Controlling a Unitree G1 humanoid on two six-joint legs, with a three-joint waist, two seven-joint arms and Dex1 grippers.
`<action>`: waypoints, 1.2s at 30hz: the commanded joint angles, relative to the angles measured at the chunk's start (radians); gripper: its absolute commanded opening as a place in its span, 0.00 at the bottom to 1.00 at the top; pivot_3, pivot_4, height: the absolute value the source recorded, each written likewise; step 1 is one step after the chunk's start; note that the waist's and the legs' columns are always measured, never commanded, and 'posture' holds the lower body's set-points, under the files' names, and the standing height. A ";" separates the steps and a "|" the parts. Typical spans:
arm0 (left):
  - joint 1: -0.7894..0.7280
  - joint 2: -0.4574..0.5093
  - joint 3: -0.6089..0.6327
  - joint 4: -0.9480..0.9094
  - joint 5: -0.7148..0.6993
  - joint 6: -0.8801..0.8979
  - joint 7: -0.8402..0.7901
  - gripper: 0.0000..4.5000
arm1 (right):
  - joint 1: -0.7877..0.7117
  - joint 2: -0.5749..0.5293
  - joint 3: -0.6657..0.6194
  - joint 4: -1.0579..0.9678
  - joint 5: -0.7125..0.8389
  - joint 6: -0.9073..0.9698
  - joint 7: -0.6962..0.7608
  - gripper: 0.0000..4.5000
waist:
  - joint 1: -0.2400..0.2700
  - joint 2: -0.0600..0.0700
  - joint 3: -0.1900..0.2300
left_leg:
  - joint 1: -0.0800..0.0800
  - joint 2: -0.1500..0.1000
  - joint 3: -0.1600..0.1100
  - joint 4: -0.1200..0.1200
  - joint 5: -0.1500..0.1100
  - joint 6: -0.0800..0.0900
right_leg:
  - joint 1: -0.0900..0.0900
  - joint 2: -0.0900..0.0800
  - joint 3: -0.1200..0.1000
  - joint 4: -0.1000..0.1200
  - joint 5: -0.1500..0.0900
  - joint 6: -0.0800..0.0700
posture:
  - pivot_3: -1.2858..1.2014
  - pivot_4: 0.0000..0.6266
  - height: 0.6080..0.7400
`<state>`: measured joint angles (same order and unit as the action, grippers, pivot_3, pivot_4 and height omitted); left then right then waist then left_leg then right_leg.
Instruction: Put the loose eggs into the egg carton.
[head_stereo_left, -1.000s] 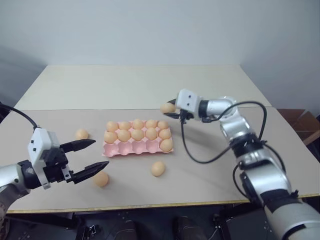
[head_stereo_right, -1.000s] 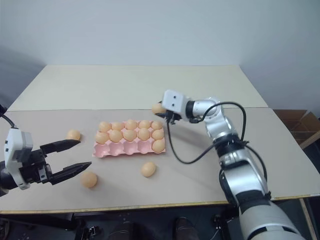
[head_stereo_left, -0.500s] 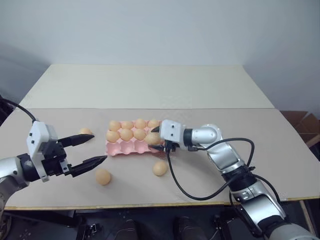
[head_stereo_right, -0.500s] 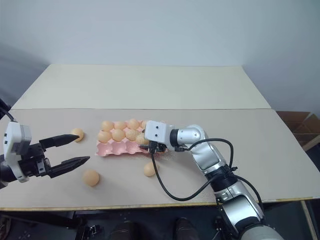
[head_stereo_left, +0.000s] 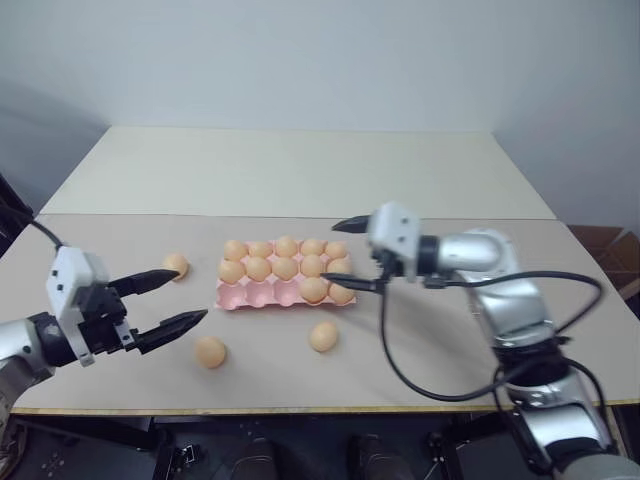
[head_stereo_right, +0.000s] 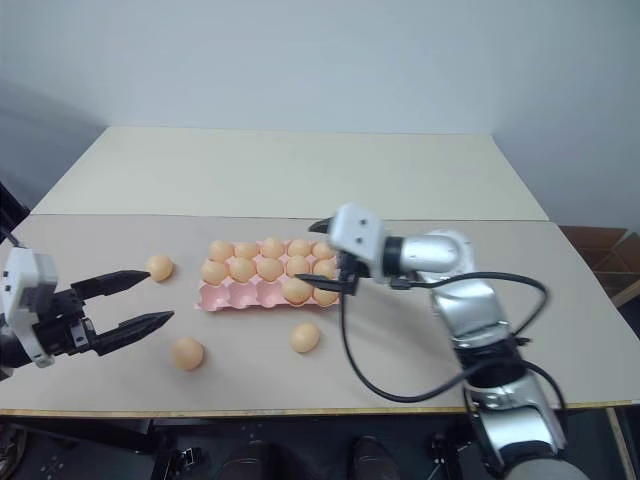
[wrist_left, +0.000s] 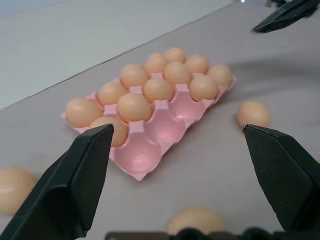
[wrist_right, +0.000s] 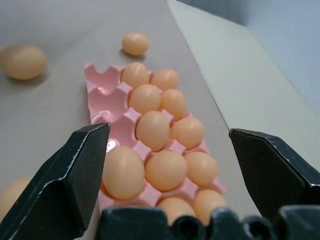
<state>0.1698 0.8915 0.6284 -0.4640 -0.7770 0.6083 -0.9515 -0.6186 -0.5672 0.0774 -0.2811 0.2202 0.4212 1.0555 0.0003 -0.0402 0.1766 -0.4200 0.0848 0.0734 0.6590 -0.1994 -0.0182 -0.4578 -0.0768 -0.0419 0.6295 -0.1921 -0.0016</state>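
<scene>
Three loose eggs are left on the counter beside the egg carton; both pincers are spread and empty, with the left pincer nearer two than the right pincer.

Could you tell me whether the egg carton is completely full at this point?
Not full. The egg carton has eggs in its two far rows and two in the near row, but three near-row cups are bare pink; three loose eggs lie on the table.
</scene>
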 joint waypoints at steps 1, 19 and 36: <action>0.066 -0.008 0.097 -0.030 -0.007 -0.025 -0.039 1.00 | 0.115 -0.091 -0.136 -0.088 0.134 0.006 0.073 0.99 | 0.001 0.000 0.000 | 0.000 0.000 0.000 0.000 0.000 0.000 | 0.000 0.000 0.000 0.000 -0.001 -0.002 | 0.52 0.24 1.00; 0.142 0.014 0.150 -0.044 -0.024 -0.011 -0.101 1.00 | 0.391 -0.251 -0.177 -0.200 0.187 -0.119 0.109 0.99 | 0.006 0.000 0.000 | 0.004 0.000 0.001 0.000 -0.006 -0.009 | 0.002 0.000 0.002 -0.001 -0.004 -0.005 | 0.52 0.24 1.00; 0.082 0.022 0.072 -0.042 0.000 -0.016 -0.102 1.00 | 0.099 -0.016 0.345 0.067 -0.251 -0.401 0.019 0.99 | 0.000 -0.001 0.000 | 0.004 0.000 0.001 0.000 -0.002 -0.002 | 0.001 0.001 0.002 0.000 -0.003 -0.005 | 0.52 0.24 1.00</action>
<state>0.2586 0.9087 0.6909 -0.4862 -0.7779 0.6099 -1.0560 -0.5026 -0.5915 0.4135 -0.2145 -0.0137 0.0560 1.0838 0.0000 -0.0408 0.1763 -0.4163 0.0846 0.0748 0.6591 -0.2011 -0.0205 -0.4568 -0.0763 -0.0395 0.6294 -0.1955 -0.0062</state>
